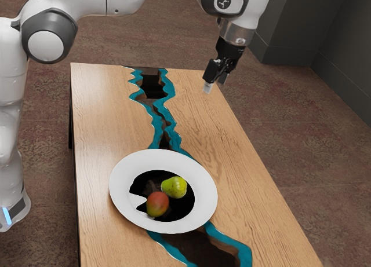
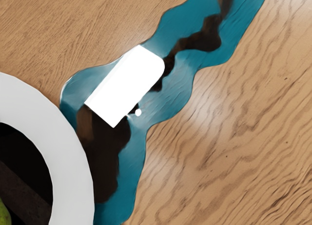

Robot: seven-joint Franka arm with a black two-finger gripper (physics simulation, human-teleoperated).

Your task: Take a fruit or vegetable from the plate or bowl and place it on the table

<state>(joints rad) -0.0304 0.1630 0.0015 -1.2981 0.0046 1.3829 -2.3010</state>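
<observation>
Status: pick isn't being shown as done. The gripper point(image 1: 215, 85) is being held above the far end of the surface point(image 1: 243, 163), upper right of the exterior frame, well apart from the fruit. Jaws are standing closed together; nothing is being grasped.

Both candidates are being carried by the white plate point(image 1: 123, 186), lower centre of the exterior frame: green pear point(image 1: 174, 187), and red-green mango point(image 1: 157, 204) just beside it, nearer the frame's bottom. Whether they're touching can't be told. In the wrist view, the pear's edge is being seen inside the plate's rim.

Progress: effectively zero. No fruit is being seen on the bare wood. Everything is being left to do: approach, grasp, lift clear of the rim, set down, release. Pear or mango isn't being specified by the task; either should count.
</observation>
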